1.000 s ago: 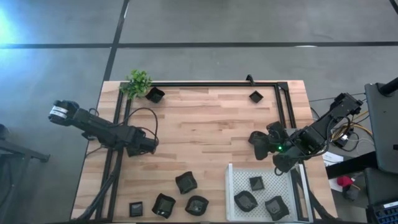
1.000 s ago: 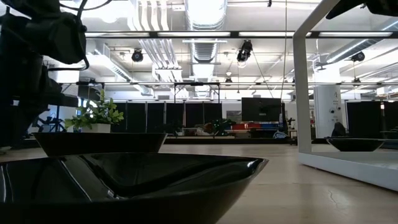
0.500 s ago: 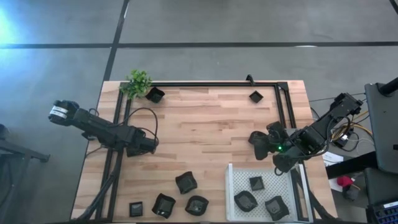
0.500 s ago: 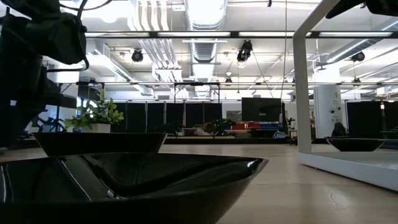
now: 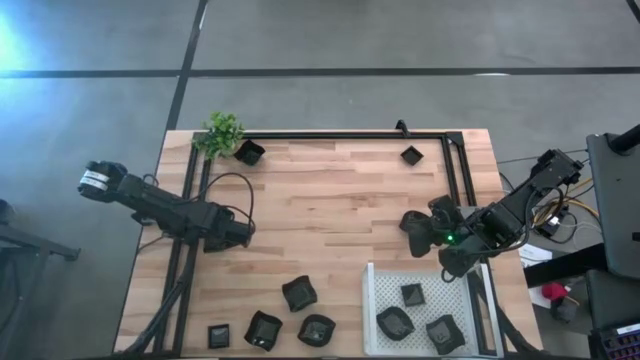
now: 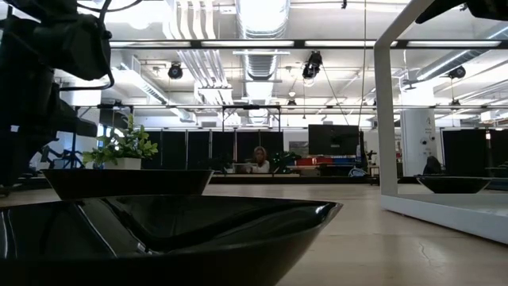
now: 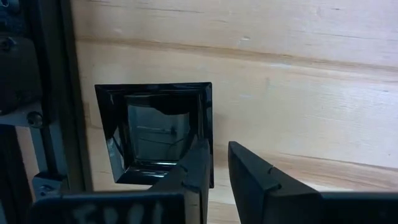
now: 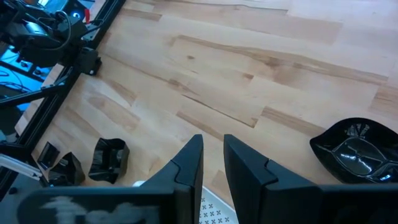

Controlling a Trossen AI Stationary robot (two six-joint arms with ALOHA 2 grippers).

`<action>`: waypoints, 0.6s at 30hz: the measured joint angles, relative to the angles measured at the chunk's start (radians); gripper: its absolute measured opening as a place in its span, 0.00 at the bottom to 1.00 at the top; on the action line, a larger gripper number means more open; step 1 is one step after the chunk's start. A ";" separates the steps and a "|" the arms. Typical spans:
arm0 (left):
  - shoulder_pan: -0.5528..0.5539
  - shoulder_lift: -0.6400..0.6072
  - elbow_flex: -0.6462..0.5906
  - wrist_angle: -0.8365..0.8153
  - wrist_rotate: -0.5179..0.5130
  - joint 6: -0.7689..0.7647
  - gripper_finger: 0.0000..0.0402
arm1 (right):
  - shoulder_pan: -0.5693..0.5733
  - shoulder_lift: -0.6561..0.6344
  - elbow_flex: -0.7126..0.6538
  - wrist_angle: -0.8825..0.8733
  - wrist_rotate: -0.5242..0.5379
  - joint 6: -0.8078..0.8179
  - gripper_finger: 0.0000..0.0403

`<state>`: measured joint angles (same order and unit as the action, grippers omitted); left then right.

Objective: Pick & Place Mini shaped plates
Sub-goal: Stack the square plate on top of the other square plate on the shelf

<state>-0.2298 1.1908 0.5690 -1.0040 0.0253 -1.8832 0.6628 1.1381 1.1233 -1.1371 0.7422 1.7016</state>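
Small black plates lie scattered on the wooden table: two at the far edge [image 5: 249,152] [image 5: 411,155], several near the near edge [image 5: 299,293] [image 5: 264,329], and three in the white perforated tray [image 5: 378,282]. My left gripper [image 5: 242,232] [image 7: 219,148] hangs over a square plate [image 7: 155,127] beside the left rail. Its fingers are nearly together, and one stands over the plate's rim. My right gripper [image 5: 425,235] [image 8: 213,144] is slightly open above bare wood beyond the tray's far edge. A wavy plate [image 8: 357,146] rests flat close by. My left gripper comes from above at the square plate's rim [image 7: 209,118] on the side away from the rail. One finger [image 7: 198,163] covers that rim and wood shows in the slit between the fingers. I cannot tell whether it touches the plate, which lies flat on the table.
A black metal frame runs along the far edge and down both sides [image 5: 197,200] [image 5: 455,175]. A small green plant [image 5: 222,132] stands at the far left corner. In the low view, big plates [image 6: 159,230] fill the foreground. Bare wood lies mid-table [image 5: 330,210].
Neither arm nor any plate has moved. A person has come into view far back in the room.
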 joint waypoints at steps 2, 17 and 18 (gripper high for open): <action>0.000 0.000 0.000 -0.001 0.000 0.000 0.14 | 0.000 0.000 0.000 0.000 0.000 0.000 0.15; 0.000 0.000 -0.035 0.032 -0.024 -0.005 0.14 | -0.002 0.000 0.000 -0.001 0.000 -0.001 0.15; 0.000 0.001 -0.036 0.033 -0.027 -0.006 0.14 | -0.002 0.000 0.000 -0.001 0.000 0.000 0.15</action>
<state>-0.2298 1.1918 0.5333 -0.9709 -0.0018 -1.8893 0.6605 1.1381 1.1236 -1.1381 0.7418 1.7012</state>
